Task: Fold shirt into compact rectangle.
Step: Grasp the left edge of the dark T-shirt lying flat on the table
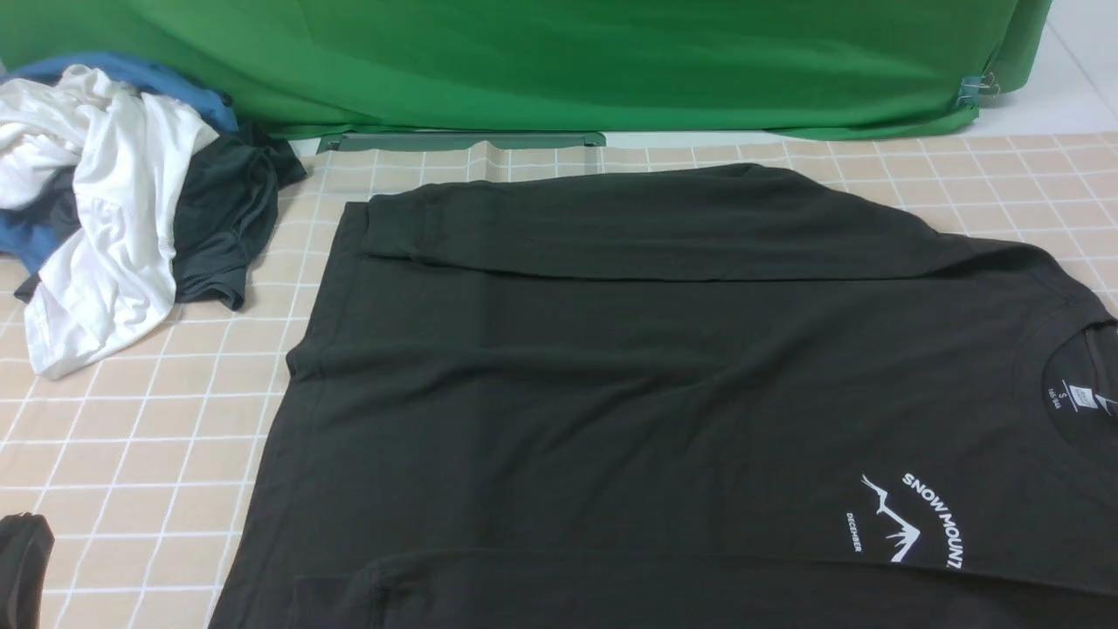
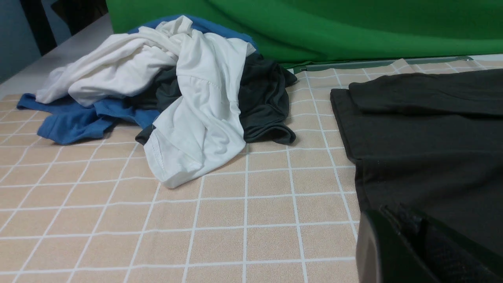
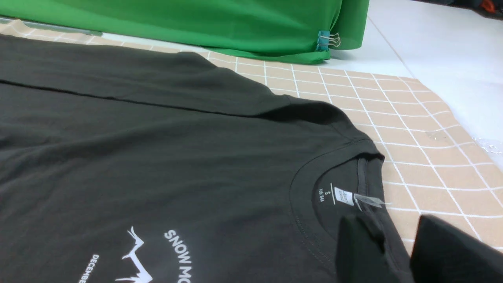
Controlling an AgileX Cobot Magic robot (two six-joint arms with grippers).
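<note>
The black shirt (image 1: pixel 611 376) lies flat on the checked cloth, collar to the right and hem to the left. Its far side and near side are folded in over the body. The white SNOW MOUNT print (image 1: pixel 908 520) and the neck label (image 3: pixel 343 195) face up. My right gripper (image 3: pixel 404 255) is open, held above the table near the collar, with nothing between its fingers (image 3: pixel 359 251). My left gripper (image 2: pixel 416 243) sits by the hem's edge (image 2: pixel 347 129). Only one finger (image 2: pixel 377 247) shows clearly, and its dark bulk (image 1: pixel 22 568) fills the front view's lower left corner.
A pile of clothes sits at the back left: a white garment (image 1: pixel 113 210), a blue one (image 2: pixel 74 122) and a dark grey-teal one (image 1: pixel 227 218). A green backdrop (image 1: pixel 568 61) hangs behind, held by a binder clip (image 3: pixel 327 39). The checked cloth (image 1: pixel 131 437) ends at the right.
</note>
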